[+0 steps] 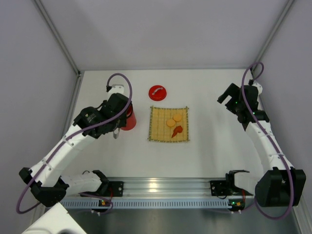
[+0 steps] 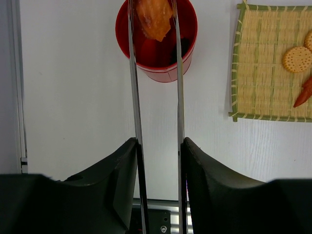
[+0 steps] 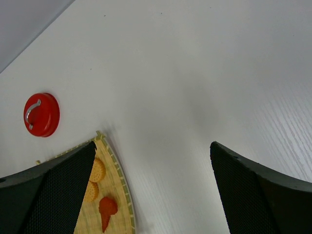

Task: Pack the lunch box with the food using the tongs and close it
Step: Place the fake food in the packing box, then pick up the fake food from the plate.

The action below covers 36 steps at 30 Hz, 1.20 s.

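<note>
You are at the drop-off step. Your left gripper (image 2: 158,146) squeezes the tongs (image 2: 134,97), and their tips pinch an orange-brown chunk (image 2: 155,19) right over the mouth of the lunch box (image 2: 165,73), which stands at 9 o'clock from the mat (image 1: 158,129). Next, ease the squeeze so the chunk falls inside, then head for the two round slices (image 1: 174,120) and the red piece (image 1: 177,130). The lid (image 1: 157,92) lies at 11 o'clock from the mat. Your right gripper (image 3: 153,168) hangs wide apart and empty.
</note>
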Each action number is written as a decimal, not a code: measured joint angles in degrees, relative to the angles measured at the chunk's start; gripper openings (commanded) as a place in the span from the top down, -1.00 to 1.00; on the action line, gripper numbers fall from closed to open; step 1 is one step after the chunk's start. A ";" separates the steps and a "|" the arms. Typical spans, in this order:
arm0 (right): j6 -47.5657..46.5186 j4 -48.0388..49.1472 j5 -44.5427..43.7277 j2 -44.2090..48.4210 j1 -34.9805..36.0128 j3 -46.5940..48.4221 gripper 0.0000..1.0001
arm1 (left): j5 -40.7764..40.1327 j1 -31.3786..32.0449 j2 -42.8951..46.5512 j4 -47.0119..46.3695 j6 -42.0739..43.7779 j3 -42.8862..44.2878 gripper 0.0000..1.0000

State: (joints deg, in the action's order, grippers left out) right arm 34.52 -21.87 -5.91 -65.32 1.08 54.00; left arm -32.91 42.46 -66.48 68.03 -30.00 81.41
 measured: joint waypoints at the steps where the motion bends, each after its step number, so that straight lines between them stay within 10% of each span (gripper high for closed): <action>1: 0.00 0.00 0.00 0.00 0.00 0.00 -0.99 | 0.33 -0.07 0.00 -0.02 0.07 -0.22 0.07; 36: -0.48 -0.07 -0.63 0.76 0.00 0.00 -0.99 | 22.88 8.96 -16.20 -18.45 7.23 0.50 -0.07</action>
State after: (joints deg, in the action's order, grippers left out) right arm 34.04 -21.93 -6.55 -64.55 1.08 54.00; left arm -10.02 51.42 -82.67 49.58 -22.76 81.91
